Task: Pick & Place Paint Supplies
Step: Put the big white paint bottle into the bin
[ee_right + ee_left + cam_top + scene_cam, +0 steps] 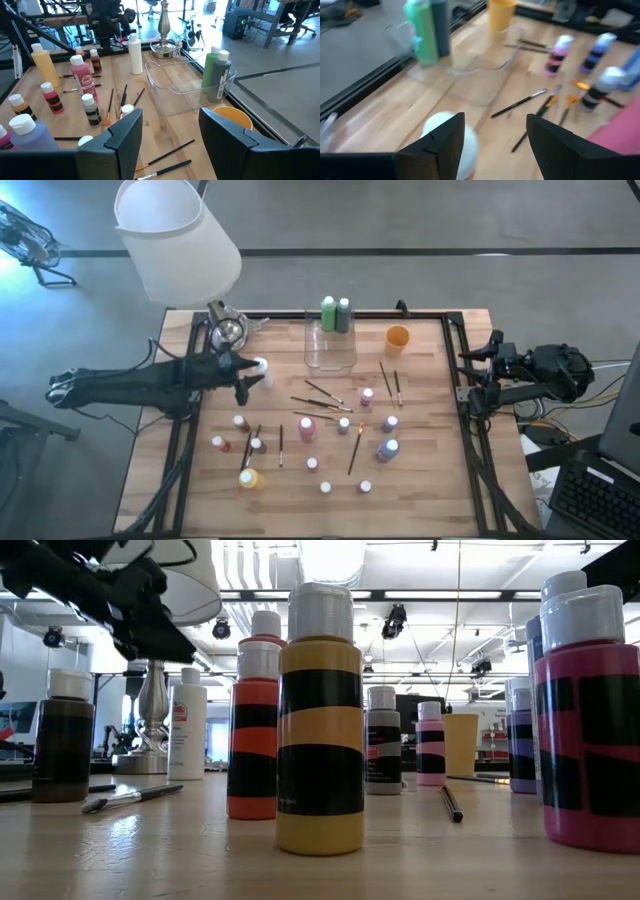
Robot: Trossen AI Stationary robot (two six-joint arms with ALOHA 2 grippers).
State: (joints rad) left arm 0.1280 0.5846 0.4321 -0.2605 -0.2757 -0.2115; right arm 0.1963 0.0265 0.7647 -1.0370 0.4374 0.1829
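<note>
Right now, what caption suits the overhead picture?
Left gripper open beside a white bottle; paint bottles and brushes scattered across the table.

A light wooden butcher-block table (430,440) with a black frame fills the centre of the overhead view. Near twelve o'clock stands a clear rectangular plastic box (330,348), with a green bottle (328,313) and a dark green bottle (343,314) at its far end. A small orange cup (397,338) stands toward one o'clock. A silver lamp base (228,332) sits near ten o'clock, a tall white bottle (259,367) beside it. Small white-capped paint bottles (307,427) and thin dark-handled paintbrushes (354,451) lie scattered from the centre toward six o'clock, including a yellow bottle (248,478) near seven.
</note>
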